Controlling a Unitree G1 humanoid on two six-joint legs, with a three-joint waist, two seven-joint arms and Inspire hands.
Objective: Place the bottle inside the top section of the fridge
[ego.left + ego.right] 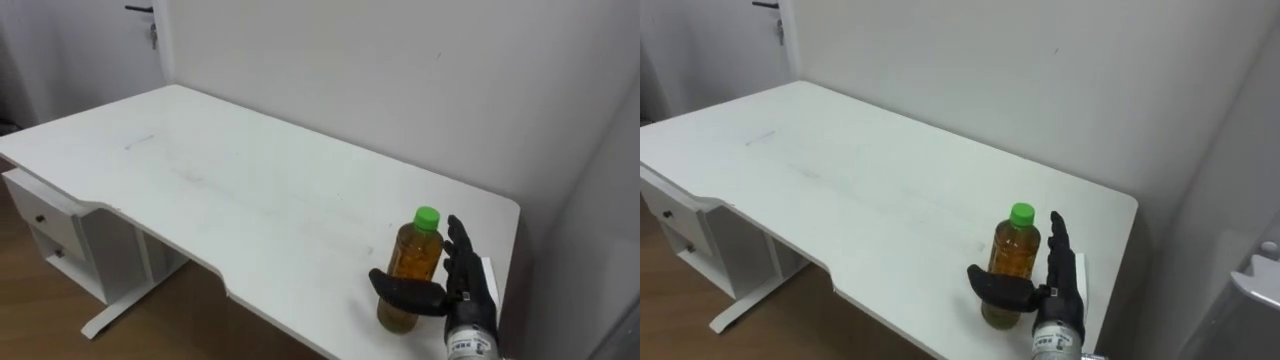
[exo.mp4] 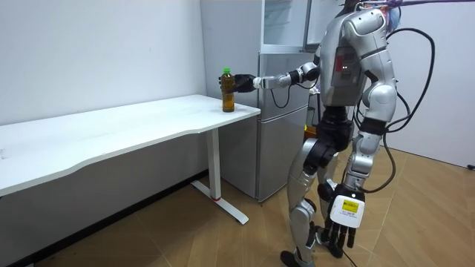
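Observation:
A clear bottle (image 1: 411,272) of amber drink with a green cap stands upright on the white table (image 1: 200,170), close to its right end and front edge. My right hand (image 1: 466,285) is open around it. The straight fingers rise along the bottle's right side and the thumb reaches across its lower front. In the room view the bottle (image 2: 228,91) stands at the table's corner with my right arm stretched out to it. My left hand (image 2: 343,222) hangs open by my leg. The grey fridge (image 2: 286,111) stands just beyond the table's end, its upper compartment (image 2: 286,22) above.
I stand on the wood floor beside the fridge, facing the table's end. A white drawer unit (image 1: 50,225) sits under the table's far left. The wall runs right behind the table, with a door (image 1: 130,40) at the far left.

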